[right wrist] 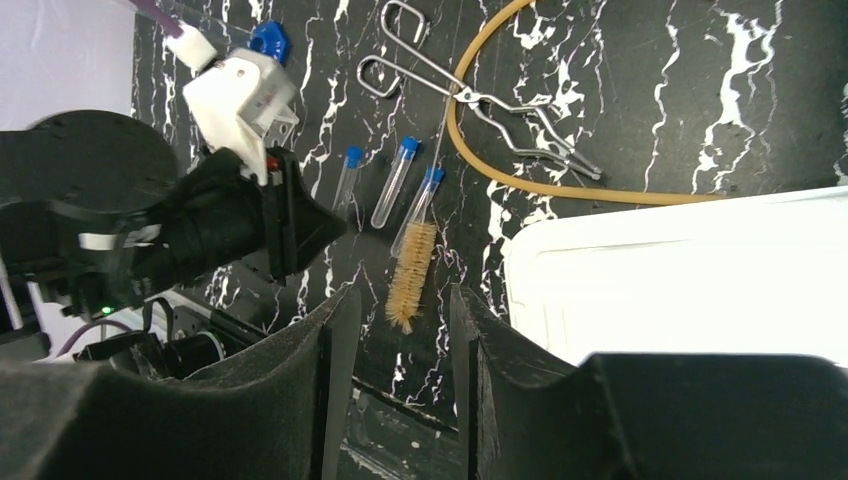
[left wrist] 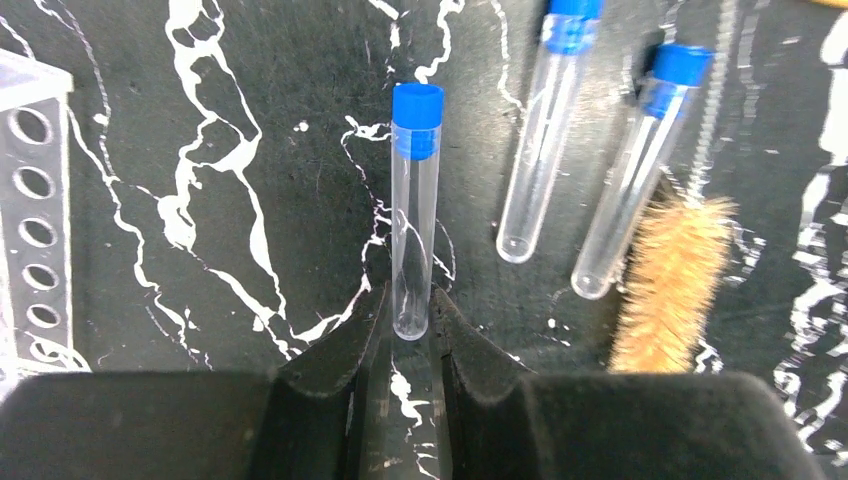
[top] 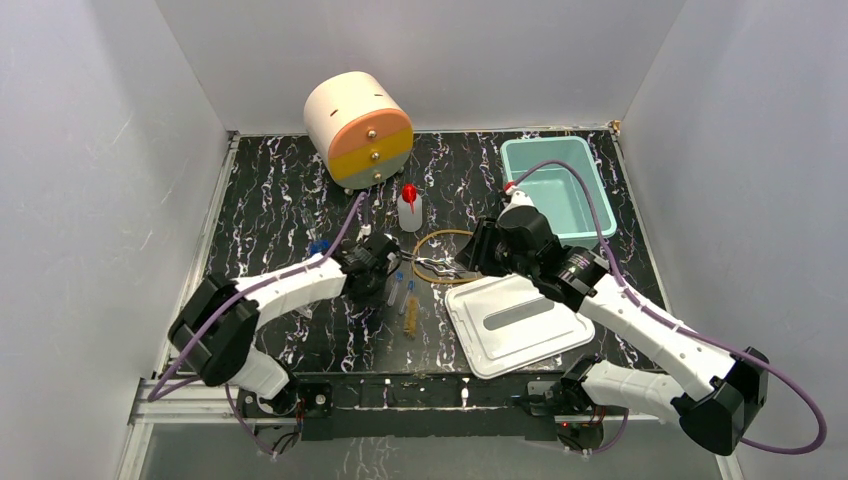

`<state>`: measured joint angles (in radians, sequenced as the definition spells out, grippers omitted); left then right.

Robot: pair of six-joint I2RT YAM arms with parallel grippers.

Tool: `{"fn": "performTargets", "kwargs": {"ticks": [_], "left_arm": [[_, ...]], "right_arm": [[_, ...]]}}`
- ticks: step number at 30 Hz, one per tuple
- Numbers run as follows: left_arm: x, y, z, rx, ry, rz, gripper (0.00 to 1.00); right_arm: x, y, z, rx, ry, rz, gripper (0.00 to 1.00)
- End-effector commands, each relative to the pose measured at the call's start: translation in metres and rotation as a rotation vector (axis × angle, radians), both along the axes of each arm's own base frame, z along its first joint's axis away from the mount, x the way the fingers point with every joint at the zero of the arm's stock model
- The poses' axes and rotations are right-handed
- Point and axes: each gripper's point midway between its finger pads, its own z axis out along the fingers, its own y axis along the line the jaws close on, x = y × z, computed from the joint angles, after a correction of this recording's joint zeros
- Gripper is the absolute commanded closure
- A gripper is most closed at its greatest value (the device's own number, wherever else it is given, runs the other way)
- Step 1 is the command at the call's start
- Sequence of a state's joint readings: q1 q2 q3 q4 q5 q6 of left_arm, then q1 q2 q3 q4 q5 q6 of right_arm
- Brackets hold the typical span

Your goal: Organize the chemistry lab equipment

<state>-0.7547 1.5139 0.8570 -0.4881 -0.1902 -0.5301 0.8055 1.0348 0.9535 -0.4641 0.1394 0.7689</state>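
Note:
My left gripper point(left wrist: 412, 310) is shut on the rounded bottom end of a clear blue-capped test tube point(left wrist: 415, 200) lying on the black marbled table. Two more test tubes point(left wrist: 545, 150) point(left wrist: 635, 190) lie to its right, beside the brown-bristled brush point(left wrist: 672, 280). The clear tube rack point(left wrist: 35, 220) is at the left edge. My right gripper point(right wrist: 405, 310) is open and empty, hovering above the forceps. The metal forceps point(right wrist: 470, 95) lie across the tan tubing loop point(right wrist: 560, 185). The white squeeze bottle point(top: 409, 208) with a red nozzle stands upright behind them.
A white lid point(top: 515, 322) lies flat at the front right, close under my right arm. The teal bin point(top: 555, 185) sits at the back right. The cream, orange and yellow drum-shaped drawer unit point(top: 358, 130) stands at the back centre. Grey walls enclose the table.

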Motion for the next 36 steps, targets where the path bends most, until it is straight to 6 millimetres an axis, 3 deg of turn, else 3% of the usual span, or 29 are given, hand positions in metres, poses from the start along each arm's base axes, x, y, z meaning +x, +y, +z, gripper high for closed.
{"fn": "performTargets", "kwargs": {"ticks": [1, 6, 12, 17, 23, 31, 36], "left_arm": [[0.006, -0.007, 0.037, -0.096, -0.097, -0.018, 0.94], [0.011, -0.029, 0.089, -0.264, -0.191, -0.073, 0.93], [-0.002, -0.073, 0.164, -0.57, -0.265, -0.254, 0.91], [-0.009, -0.09, 0.205, -0.7, -0.298, -0.327, 0.9], [-0.013, -0.095, 0.222, -0.749, -0.314, -0.352, 0.9], [-0.017, -0.094, 0.226, -0.775, -0.323, -0.353, 0.9], [-0.016, -0.097, 0.227, -0.793, -0.33, -0.35, 0.9]], "right_arm": [[0.003, 0.016, 0.022, 0.105, -0.04, 0.025, 0.52], [-0.002, 0.034, 0.033, 0.179, -0.041, 0.095, 0.5], [-0.002, 0.069, 0.077, 0.339, -0.078, 0.21, 0.44], [0.004, 0.084, 0.088, 0.354, -0.088, 0.254, 0.43], [0.017, 0.07, 0.108, 0.312, -0.204, 0.199, 0.39], [0.009, 0.079, 0.082, 0.297, -0.107, 0.245, 0.38], [0.008, 0.081, 0.079, 0.303, -0.091, 0.245, 0.47]]}}
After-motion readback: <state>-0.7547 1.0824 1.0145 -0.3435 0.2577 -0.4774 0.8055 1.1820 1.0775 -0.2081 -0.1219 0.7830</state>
